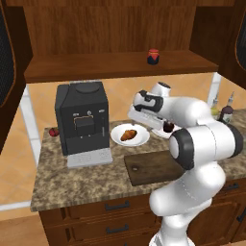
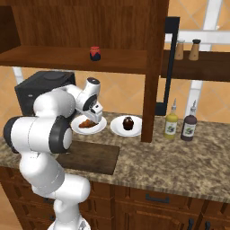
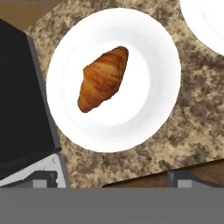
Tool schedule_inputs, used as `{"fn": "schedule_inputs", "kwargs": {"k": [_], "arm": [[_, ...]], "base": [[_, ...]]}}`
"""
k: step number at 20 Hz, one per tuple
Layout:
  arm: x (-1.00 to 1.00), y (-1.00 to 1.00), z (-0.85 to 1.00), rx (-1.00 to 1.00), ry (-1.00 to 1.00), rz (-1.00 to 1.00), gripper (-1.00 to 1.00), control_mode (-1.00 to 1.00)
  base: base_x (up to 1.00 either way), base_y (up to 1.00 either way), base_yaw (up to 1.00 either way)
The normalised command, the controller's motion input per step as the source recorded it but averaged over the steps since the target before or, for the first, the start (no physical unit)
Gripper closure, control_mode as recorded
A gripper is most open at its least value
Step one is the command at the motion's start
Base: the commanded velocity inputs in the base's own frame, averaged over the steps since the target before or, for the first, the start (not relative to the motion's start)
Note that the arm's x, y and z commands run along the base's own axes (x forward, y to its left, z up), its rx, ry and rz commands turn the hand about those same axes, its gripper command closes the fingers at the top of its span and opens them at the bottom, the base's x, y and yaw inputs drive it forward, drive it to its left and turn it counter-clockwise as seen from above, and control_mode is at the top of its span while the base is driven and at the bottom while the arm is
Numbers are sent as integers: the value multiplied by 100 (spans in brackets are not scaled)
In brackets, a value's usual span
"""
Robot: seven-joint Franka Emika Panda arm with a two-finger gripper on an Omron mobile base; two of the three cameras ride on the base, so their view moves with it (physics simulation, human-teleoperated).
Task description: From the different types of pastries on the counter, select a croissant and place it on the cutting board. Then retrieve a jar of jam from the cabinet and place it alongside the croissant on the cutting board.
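Croissant (image 3: 103, 78) lies on a white plate (image 3: 153, 100) on the granite counter (image 1: 72, 180), golden-brown, its long axis running diagonally in the hand view. The gripper (image 3: 113, 177) hangs above the plate with its fingertips (image 3: 43, 178) spread wide apart and nothing between them (open, not touching the pastry). In the left base view the plate sits just beside the black coffee machine (image 1: 81, 122) and behind the cutting board (image 1: 149, 168). The board is a dark wooden slab at the front edge of the counter, its small hole toward the machine, with nothing on it. A second white plate (image 2: 117, 128) carries the dark chocolate pastry (image 2: 128, 123), beside the croissant's plate on the side away from the machine. The jar of jam (image 2: 95, 53), dark body and red lid, stands upright on the cabinet (image 2: 67, 58) shelf above the counter. Two bottles (image 2: 179, 123) stand near the counter's far right.
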Motion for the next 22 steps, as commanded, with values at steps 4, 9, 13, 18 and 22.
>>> {"fn": "schedule_inputs", "kwargs": {"k": [4,9,13,18,22], "arm": [[7,4,-4,0,1,-1,-100,-100],[49,0,-21,-11,3,-19,-100,-100],[56,0,-20,-9,1,-25,-100,-100],[30,0,-20,2,8,-14,-100,-100],[6,-1,-7,17,18,-1,-100,-100]], "base": [[0,0,0],[0,0,0],[0,0,0],[0,0,0],[0,0,0]]}}
